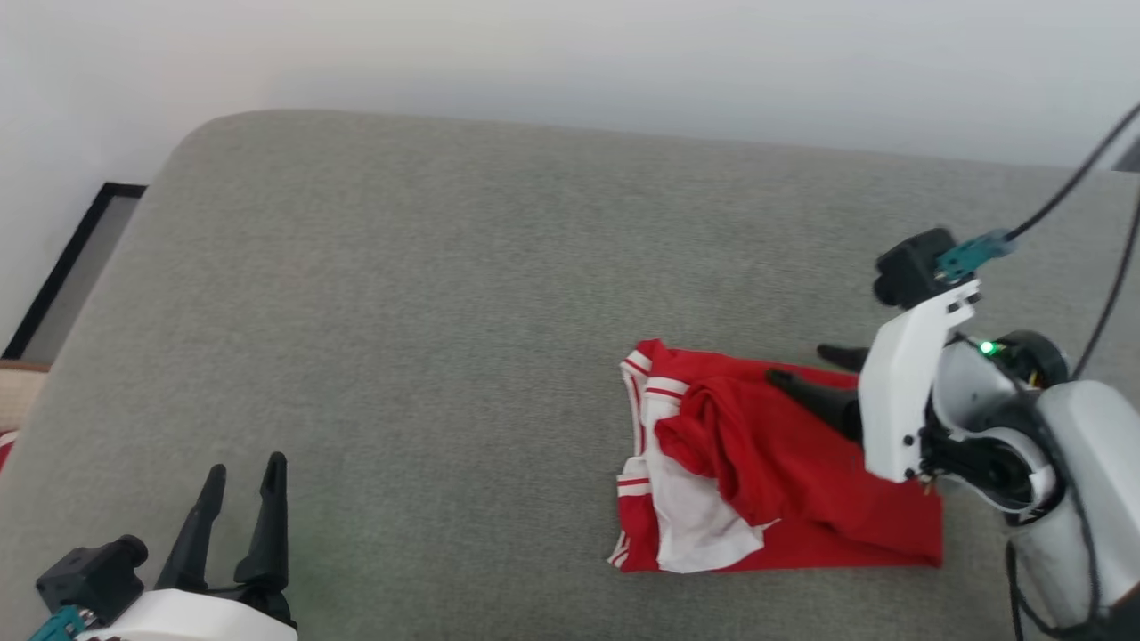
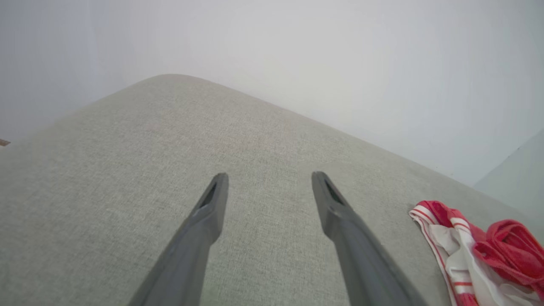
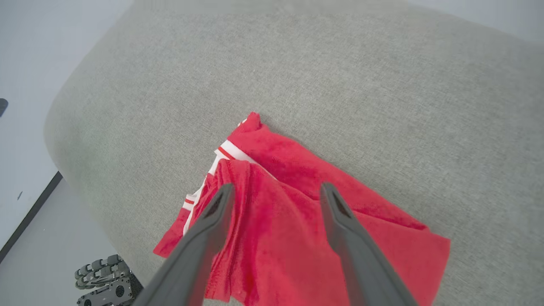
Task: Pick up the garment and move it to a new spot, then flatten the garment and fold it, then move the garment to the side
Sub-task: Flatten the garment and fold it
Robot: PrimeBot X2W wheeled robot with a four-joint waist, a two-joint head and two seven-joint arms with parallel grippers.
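Note:
The garment (image 1: 784,481) lies in a folded red bundle with white sleeves and striped trim on the right half of the grey cushion (image 1: 445,294). My right gripper (image 1: 806,367) hovers over its far right part with the jaws open and nothing between them; in the right wrist view the garment (image 3: 293,199) spreads under the right gripper (image 3: 275,190). My left gripper (image 1: 245,467) stands open at the lower left, well away from the garment. The left wrist view has the left gripper (image 2: 269,178) over bare cushion, with the garment (image 2: 476,255) at the lower right.
A pale wall (image 1: 570,53) rises behind the cushion. At the left, beyond the cushion's rounded edge, is a black skirting strip where the wall meets the grey floor. A black cable (image 1: 1078,178) runs off my right wrist. Part of the wheeled base (image 3: 106,284) shows below the cushion edge.

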